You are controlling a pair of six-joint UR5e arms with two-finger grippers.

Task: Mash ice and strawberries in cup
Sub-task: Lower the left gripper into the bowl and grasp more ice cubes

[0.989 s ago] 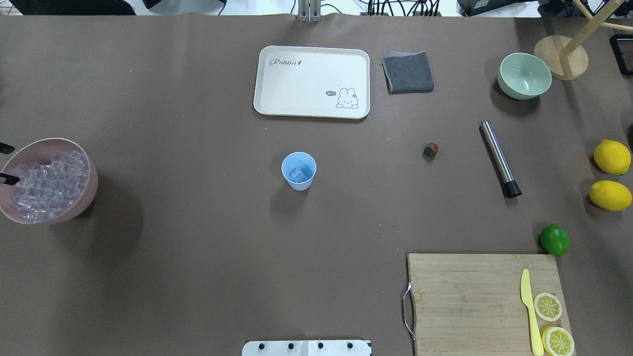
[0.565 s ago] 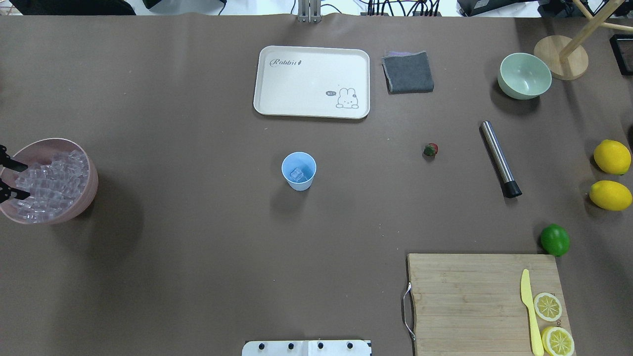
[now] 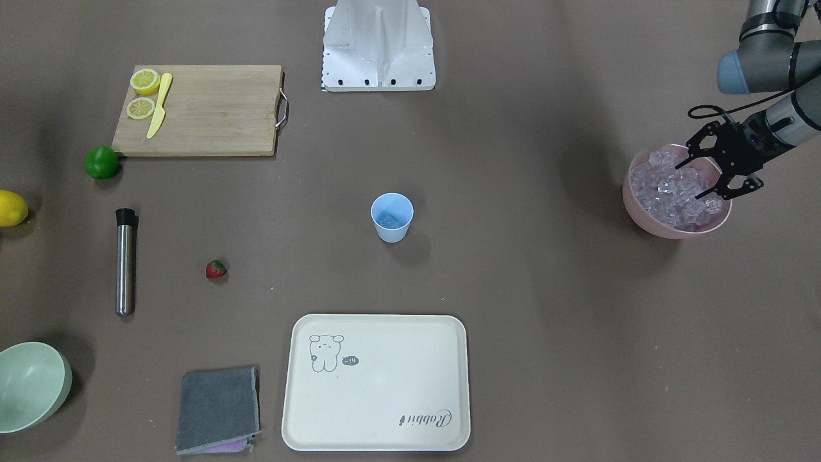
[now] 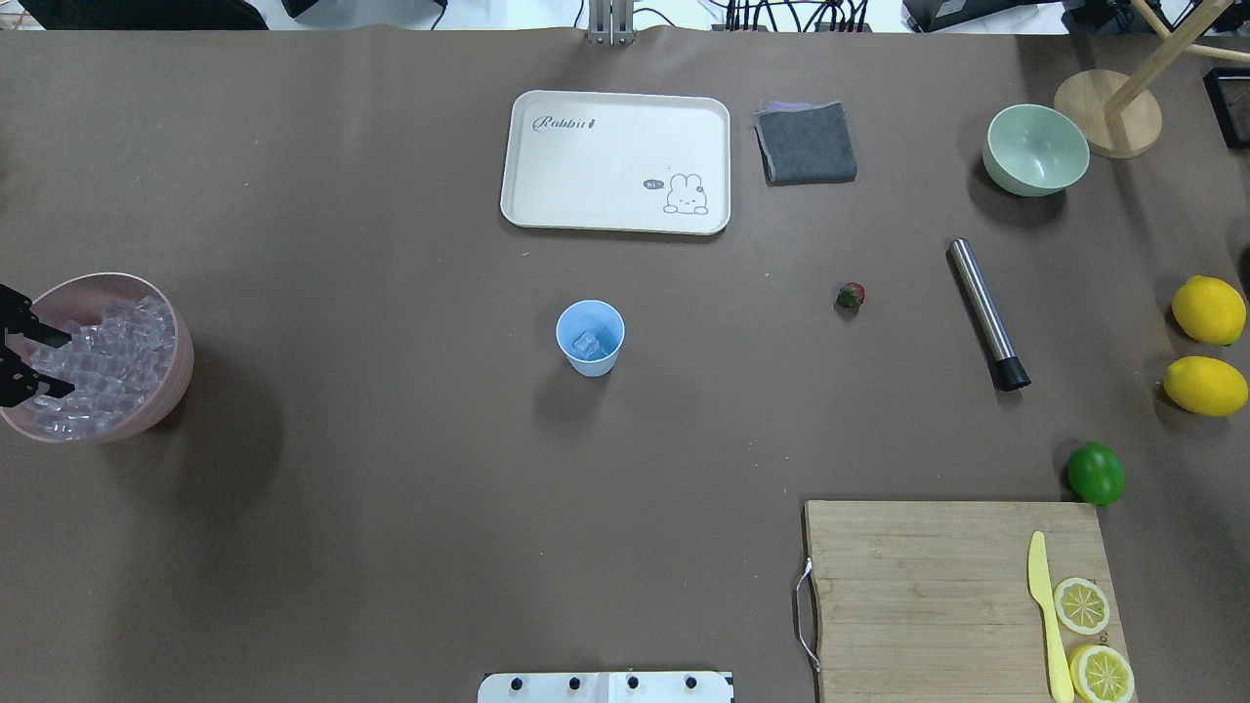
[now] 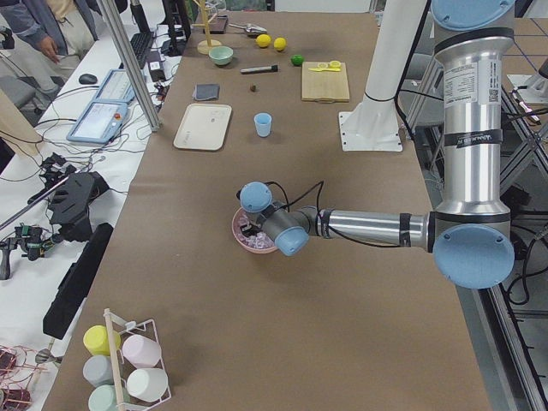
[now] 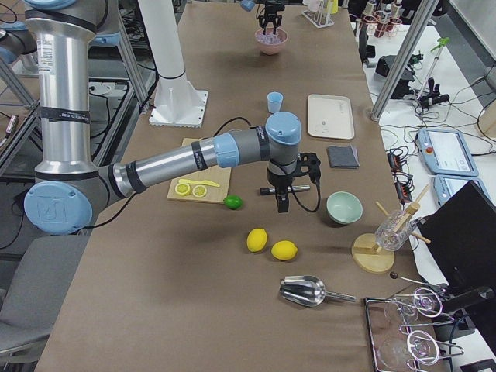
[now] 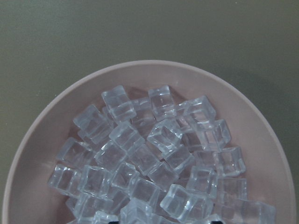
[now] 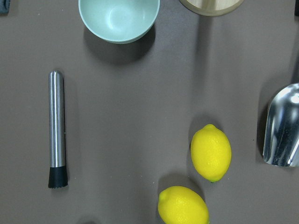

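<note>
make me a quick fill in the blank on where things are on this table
1. The left gripper hangs open over the ____ bowl.
2. The cup holds one ____ cube.
3. The strawberry lies on the table, not in the light-blue ____.
4. The yellow knife lies on the cutting board beside two ____ halves.
Missing: pink; ice; cup; lemon

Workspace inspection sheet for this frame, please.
Surface: brown table cover, no spill seen.
Job's things: cup upright mid-table, one ice cube inside; strawberry on the table, apart from it; pink bowl heaped with ice.
Clutter: muddler, tray, cloth, green bowl, two lemons, lime, cutting board with knife.
End effectors: left end effector open over the pink bowl; right end effector above the table, state unclear.
Cables: one cable looped at the left wrist.
Surroundings: person at a side bench.
</note>
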